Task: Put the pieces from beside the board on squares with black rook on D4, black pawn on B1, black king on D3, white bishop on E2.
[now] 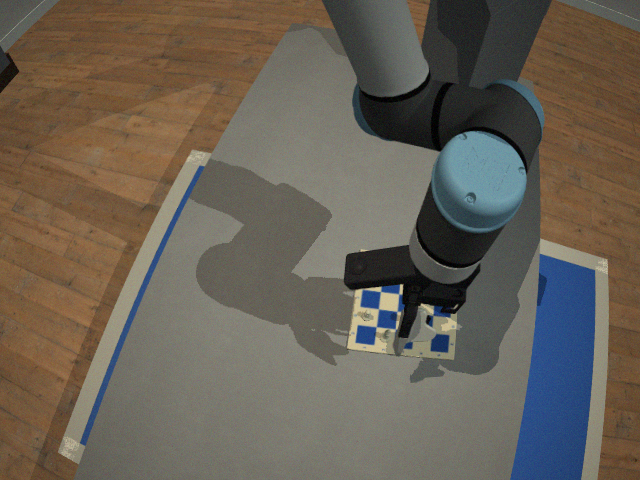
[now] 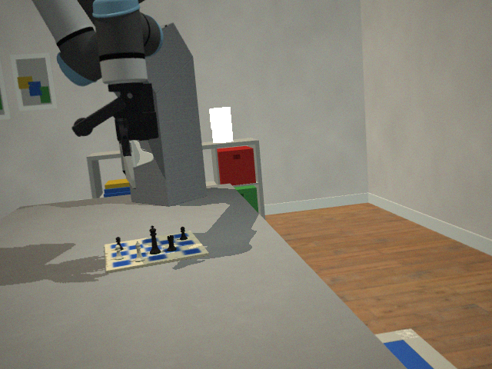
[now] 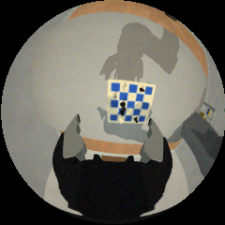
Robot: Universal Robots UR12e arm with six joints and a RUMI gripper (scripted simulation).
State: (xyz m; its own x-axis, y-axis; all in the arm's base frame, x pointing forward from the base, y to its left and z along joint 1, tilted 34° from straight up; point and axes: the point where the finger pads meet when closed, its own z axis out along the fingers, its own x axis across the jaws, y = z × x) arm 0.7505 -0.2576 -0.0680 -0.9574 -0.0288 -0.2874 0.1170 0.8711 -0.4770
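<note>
My gripper [image 1: 415, 341] [image 2: 137, 171] [image 3: 114, 117] is open and empty, high above the board [image 1: 361, 348] [image 2: 181, 258]. The black king [image 2: 154, 243] stands upright at D3, with the black rook [image 2: 171, 243] upright beside it at D4. The white bishop [image 2: 137, 252] [image 1: 386, 334] is upright at E2 in the near row. A black pawn [image 2: 118, 243] [image 3: 142, 89] stands at B1. In the wrist view the king and rook overlap. The top view has the king and rook hidden by the gripper. The edge letters are too small to read.
A white pawn [image 2: 118, 253] [image 1: 366, 314] stands at D1. Another black pawn [image 2: 182, 233] [image 3: 136, 119] stands near the far right corner of the board. No piece shows beside the board. A shelf with a red box [image 2: 236, 165] is far behind the table.
</note>
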